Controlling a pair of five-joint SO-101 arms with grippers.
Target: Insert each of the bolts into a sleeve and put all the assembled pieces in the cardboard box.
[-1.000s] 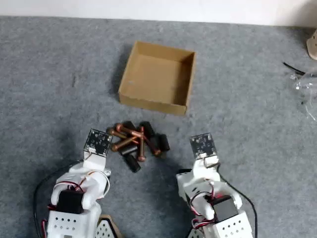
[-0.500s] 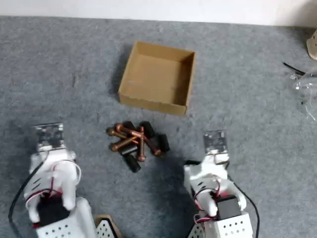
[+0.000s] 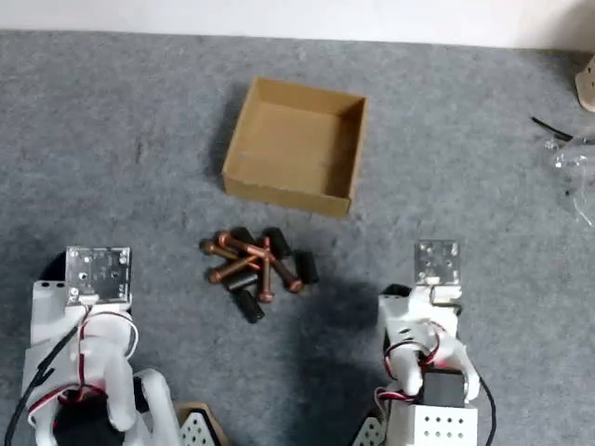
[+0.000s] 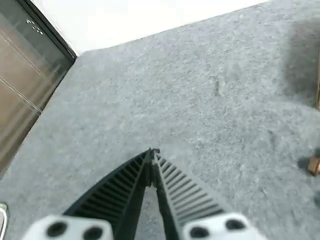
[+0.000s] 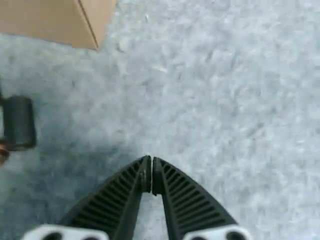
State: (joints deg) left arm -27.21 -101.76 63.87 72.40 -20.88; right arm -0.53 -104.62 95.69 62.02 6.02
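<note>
My left hand (image 4: 151, 156), ribbed black, closed on nothing, my right hand (image 5: 148, 172) closed and empty too, coppery bolts (image 3: 244, 246) and stubby black cylindrical sleeves (image 3: 249, 305) heaped on fuzzy grey worktop (image 3: 112, 139) between them, square cardboard box (image 3: 284, 192) just beyond.

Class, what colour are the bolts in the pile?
The bolts are copper-coloured; the high view shows it best.

The high view looks down over the tabletop (image 3: 483, 139). Only the right wrist view sits low; it shares the cardboard box (image 5: 45, 20).
</note>
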